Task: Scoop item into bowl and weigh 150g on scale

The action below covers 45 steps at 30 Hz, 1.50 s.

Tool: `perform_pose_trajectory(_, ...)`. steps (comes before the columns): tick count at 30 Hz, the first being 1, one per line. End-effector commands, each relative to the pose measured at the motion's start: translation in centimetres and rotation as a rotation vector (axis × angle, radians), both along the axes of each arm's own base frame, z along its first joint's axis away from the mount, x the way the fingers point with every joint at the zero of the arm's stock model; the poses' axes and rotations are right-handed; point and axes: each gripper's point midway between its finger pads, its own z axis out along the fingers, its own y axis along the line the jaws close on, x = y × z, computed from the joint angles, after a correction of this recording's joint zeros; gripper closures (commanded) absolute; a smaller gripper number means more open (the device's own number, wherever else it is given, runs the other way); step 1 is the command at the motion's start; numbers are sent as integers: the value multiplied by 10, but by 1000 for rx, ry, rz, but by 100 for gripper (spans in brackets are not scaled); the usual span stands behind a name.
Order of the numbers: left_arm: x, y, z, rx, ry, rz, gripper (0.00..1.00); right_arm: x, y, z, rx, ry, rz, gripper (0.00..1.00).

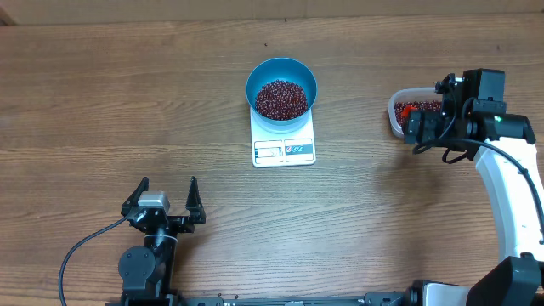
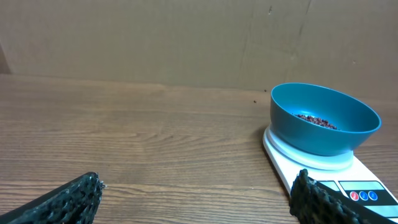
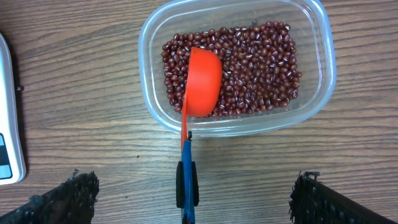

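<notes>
Ok so the whole thing hinges on the scoop (image 3: 204, 81) and the right gripper (image 3: 194, 186). The red-orange cup is lying in the beans (image 3: 261, 68) inside the clear tub (image 3: 320, 37). Its blue-tipped handle (image 3: 186, 180) pokes out over the near rim, straight back toward the wrist. The long axis runs right down the gap between the two fingers, which are spread wide and holding nothing. So I'd guess it has let go of the scoop and just needs to back away, though I can't tell how high above it the fingers are. The left gripper (image 1: 167, 183) is also wide open and empty, parked well away at the near edge. The blue bowl (image 1: 253, 85) sits on the scale (image 1: 284, 150) mid-table with beans already in it. The display is too small to read.
</notes>
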Motion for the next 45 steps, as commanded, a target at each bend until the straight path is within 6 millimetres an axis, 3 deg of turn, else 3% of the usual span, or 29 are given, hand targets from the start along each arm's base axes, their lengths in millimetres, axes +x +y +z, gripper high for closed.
perform_pose_trajectory(1, 0, 3, -1, 15, -2, 11, 0, 5, -4, 15, -12, -46, -13, 0)
perform_pose_trajectory(28, 0, 3, -1, 15, -2, 11, 0, 5, -3, 17, -12, -51, -12, 0)
perform_pose_trajectory(33, 0, 3, -1, 15, -2, 11, 0, 21, 2, 46, -13, -201, 8, 0)
perform_pose_trajectory(45, 0, 3, -1, 15, -2, 11, 0, 35, 23, 155, -6, -655, 93, 0)
